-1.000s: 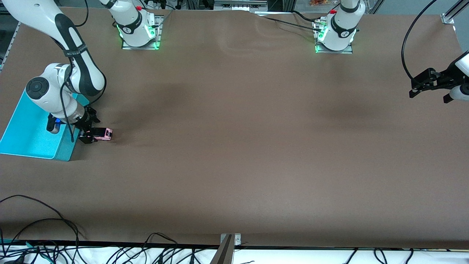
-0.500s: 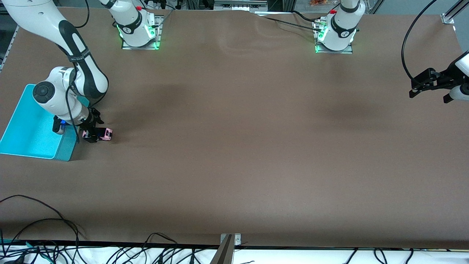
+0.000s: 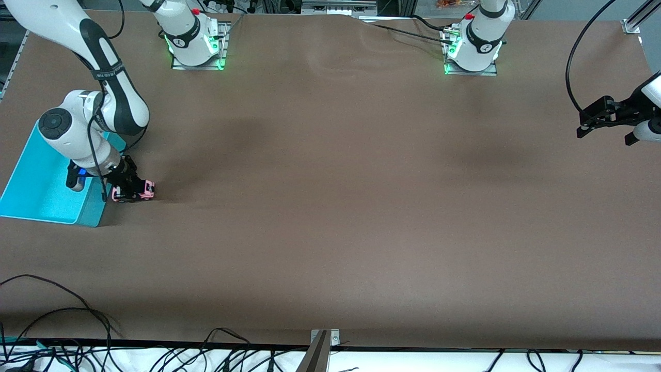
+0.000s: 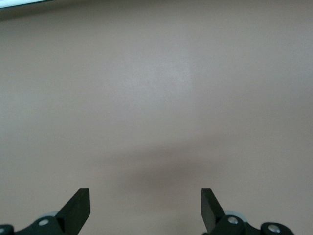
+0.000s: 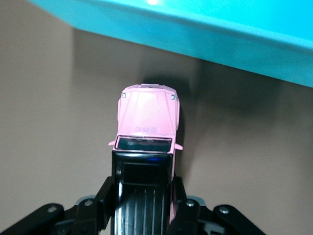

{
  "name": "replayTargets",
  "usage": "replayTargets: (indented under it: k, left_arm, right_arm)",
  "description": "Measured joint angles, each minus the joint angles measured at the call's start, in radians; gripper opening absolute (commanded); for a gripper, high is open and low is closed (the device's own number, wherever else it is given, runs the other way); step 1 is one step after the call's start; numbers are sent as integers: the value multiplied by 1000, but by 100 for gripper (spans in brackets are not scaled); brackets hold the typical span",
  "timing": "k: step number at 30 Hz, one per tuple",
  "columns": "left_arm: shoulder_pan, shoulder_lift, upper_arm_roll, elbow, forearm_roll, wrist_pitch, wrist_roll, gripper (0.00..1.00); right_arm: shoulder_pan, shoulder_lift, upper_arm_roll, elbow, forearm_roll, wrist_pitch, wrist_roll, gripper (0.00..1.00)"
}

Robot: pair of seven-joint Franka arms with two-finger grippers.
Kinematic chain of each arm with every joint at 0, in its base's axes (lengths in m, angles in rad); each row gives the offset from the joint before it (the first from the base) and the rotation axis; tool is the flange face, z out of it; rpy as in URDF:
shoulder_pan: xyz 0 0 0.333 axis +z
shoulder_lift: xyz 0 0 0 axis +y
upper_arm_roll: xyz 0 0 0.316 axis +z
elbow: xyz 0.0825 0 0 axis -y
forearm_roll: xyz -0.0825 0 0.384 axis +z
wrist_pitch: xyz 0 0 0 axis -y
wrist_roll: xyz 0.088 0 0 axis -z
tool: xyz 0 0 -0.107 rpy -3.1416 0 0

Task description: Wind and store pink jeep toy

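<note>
The tabletop (image 3: pixel 330 206) is carrying a teal bin (image 3: pixel 46 201) at the front view's left edge. The left pincer (image 3: pixel 601 126) is waiting spread at the right edge. The right pincer (image 3: pixel 129 192) is pinching the jeep (image 3: pixel 135 192) just beside the bin. Dragging crookedly risks twisting the jeep loose.

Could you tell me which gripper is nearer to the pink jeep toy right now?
Right. The right gripper has its jaws shut on the pink jeep toy beside the teal bin. The left gripper waits, open, over the left arm's end of the table.
</note>
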Motion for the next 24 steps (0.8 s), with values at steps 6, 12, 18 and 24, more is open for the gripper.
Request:
replayTargets:
  k: [6,12,18,24]
  left_arm:
    - [0,0,0,0,0,0,0,100]
    - [0,0,0,0,0,0,0,100]
    - [0,0,0,0,0,0,0,100]
    - [0,0,0,0,0,0,0,100]
  right_arm:
    - [3,-60,57,21,-2,-136,-129,0]
    - [9,-125,101,64,-2,-328,-370,0]
    - [10,-182,94,113,-2,-512,-670,0]
    - [8,-202,30,147,-3,-573,-820,0]
